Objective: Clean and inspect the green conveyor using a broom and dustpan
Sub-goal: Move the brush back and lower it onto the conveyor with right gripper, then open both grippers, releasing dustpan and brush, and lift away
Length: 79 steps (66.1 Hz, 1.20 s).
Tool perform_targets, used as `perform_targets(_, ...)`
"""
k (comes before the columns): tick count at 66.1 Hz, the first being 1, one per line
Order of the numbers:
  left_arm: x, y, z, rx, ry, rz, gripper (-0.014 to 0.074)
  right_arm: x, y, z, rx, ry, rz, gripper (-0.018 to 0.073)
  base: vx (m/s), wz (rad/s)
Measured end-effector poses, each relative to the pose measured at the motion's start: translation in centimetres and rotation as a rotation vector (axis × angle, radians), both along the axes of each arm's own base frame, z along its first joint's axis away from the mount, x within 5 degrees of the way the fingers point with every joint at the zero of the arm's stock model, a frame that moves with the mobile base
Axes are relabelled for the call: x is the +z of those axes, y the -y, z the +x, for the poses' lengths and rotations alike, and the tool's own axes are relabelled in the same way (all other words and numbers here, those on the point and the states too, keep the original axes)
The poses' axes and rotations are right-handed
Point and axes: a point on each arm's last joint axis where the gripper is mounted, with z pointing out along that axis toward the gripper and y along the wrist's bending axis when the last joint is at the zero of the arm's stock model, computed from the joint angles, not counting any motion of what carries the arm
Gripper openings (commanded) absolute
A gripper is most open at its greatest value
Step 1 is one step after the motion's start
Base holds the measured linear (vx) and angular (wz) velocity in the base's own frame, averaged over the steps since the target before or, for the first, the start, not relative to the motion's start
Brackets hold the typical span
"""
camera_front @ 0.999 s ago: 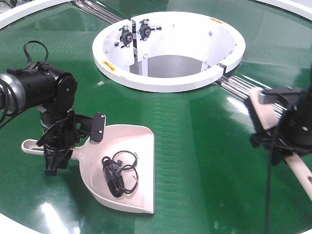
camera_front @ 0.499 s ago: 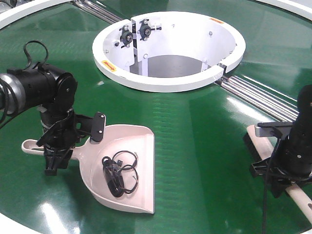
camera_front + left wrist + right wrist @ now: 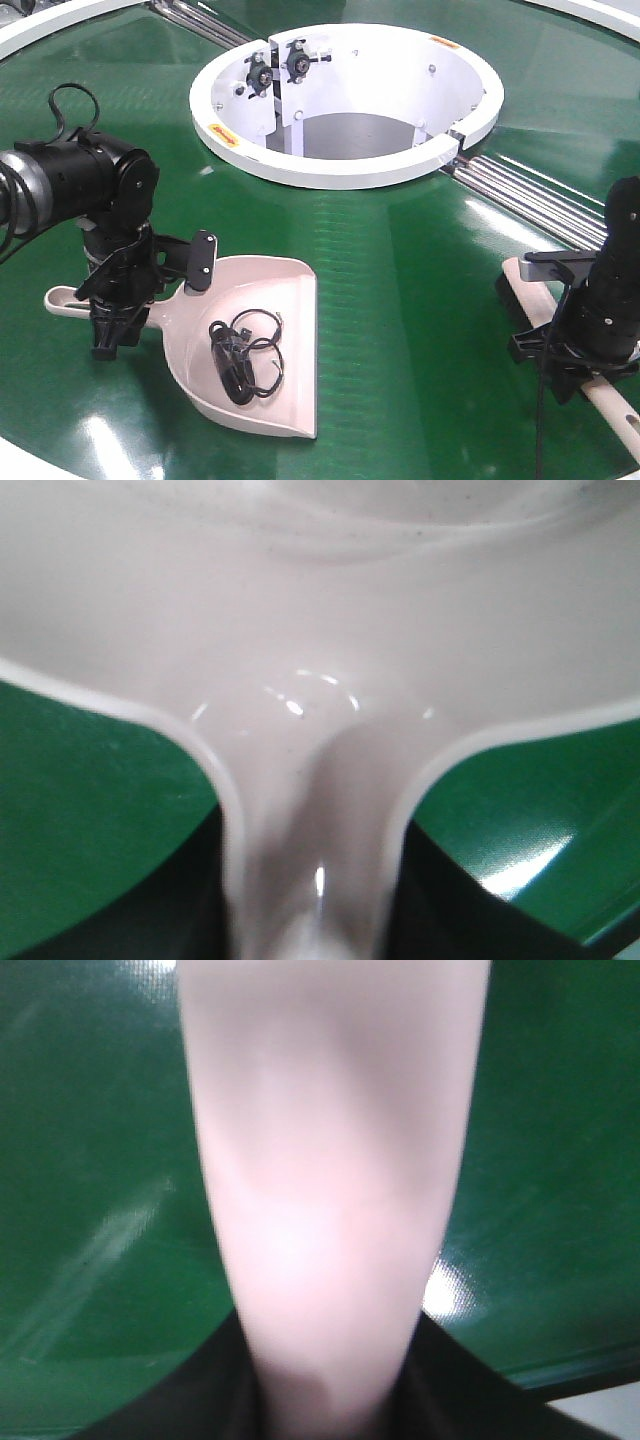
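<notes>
Two tools are gripped over the conveyor [image 3: 400, 300], whose glossy green belt is broken by a white ring [image 3: 340, 170] and steel rollers [image 3: 520, 195]. At front left the dustpan [image 3: 280, 290] is laid flat on the belt, its mouth turned rightward, and its handle is pinched by the left gripper [image 3: 115, 320]. At right the broom [image 3: 518, 272] is clamped at its handle by the right gripper [image 3: 570, 350]; whether the belt is touched cannot be told. A black wire tangle [image 3: 245, 355] is held in the dustpan.
</notes>
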Motion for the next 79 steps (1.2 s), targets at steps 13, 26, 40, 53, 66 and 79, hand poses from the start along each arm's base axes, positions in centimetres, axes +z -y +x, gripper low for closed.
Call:
perform_targets(13,0.0,0.0,0.0,0.0,0.0,0.0,-0.0005,0.0,0.0,0.0,0.0,0.003,0.0,0.0199,0.0,0.0)
perform_targets(26,0.0,0.0,0.0,0.0,-0.001,0.001,0.0027,0.0,0.0,0.0,0.0,0.003,0.0,0.0321,0.0,0.0)
perform_targets(40,0.0,-0.1,0.0,0.01,0.001,0.007,0.0137,0.0,0.0,0.0,-0.001,0.003,0.001,0.0426,0.0,0.0)
perform_targets(53,0.3,-0.1,-0.1,0.014,0.009,0.007,0.0312,0.0,0.0,0.0,-0.001,0.005,0.001,0.0462,0.0,0.0)
perform_targets(66,1.2,-0.1,-0.2,0.028,0.038,-0.008,0.0487,0.4,0.0,-0.1,-0.001,0.017,0.002,0.0463,0.0,0.0)
perform_targets(79,2.8,-0.1,-0.8,0.04,0.069,-0.048,0.0541,2.5,0.0,-0.6,0.002,0.103,0.002,0.0463,0.0,0.0)
